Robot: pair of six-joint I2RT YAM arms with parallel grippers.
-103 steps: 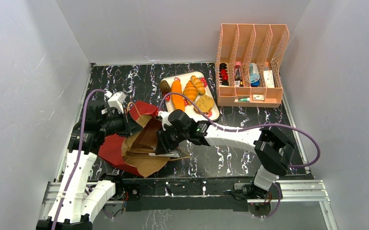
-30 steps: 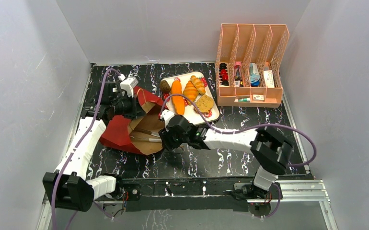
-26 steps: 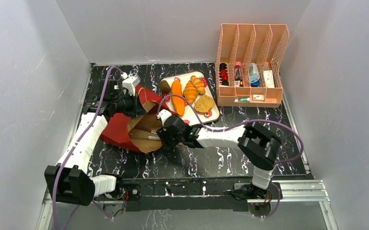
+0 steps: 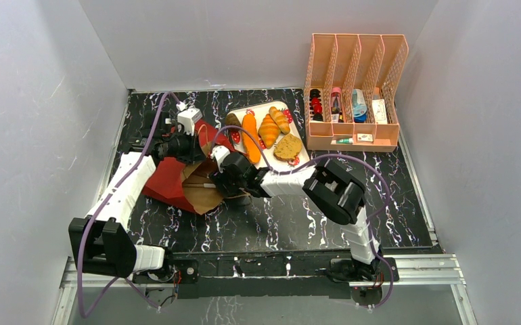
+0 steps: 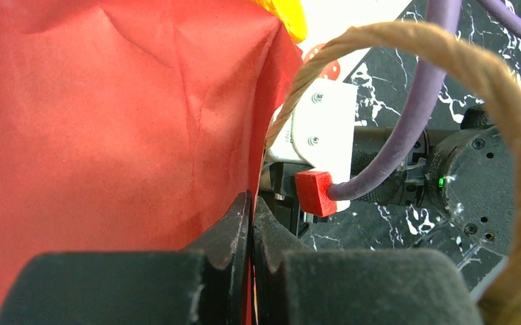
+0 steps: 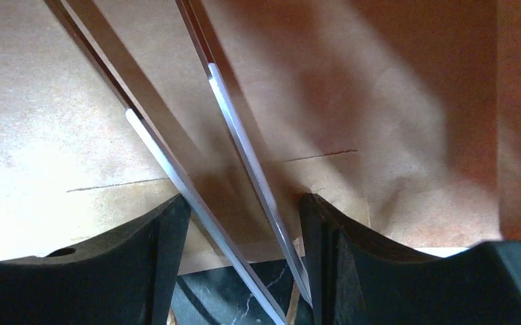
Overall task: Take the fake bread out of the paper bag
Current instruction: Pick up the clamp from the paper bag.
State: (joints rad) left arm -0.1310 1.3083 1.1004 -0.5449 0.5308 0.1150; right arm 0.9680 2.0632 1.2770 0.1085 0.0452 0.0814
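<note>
A paper bag (image 4: 175,184) lies on its side, mouth toward the right arm. The left gripper (image 5: 251,203) is clamped tight on the bag's red wall. The right gripper (image 6: 244,202), inside the mouth, is closing on metal tongs (image 6: 234,128) between half-spread fingers. Fake bread (image 4: 268,128) sits on the strawberry-print tray (image 4: 304,161) just behind the bag. To work well, lift the wall higher and probe deeper. Shadow hides the bag's far end, and no loaf shows inside.
</note>
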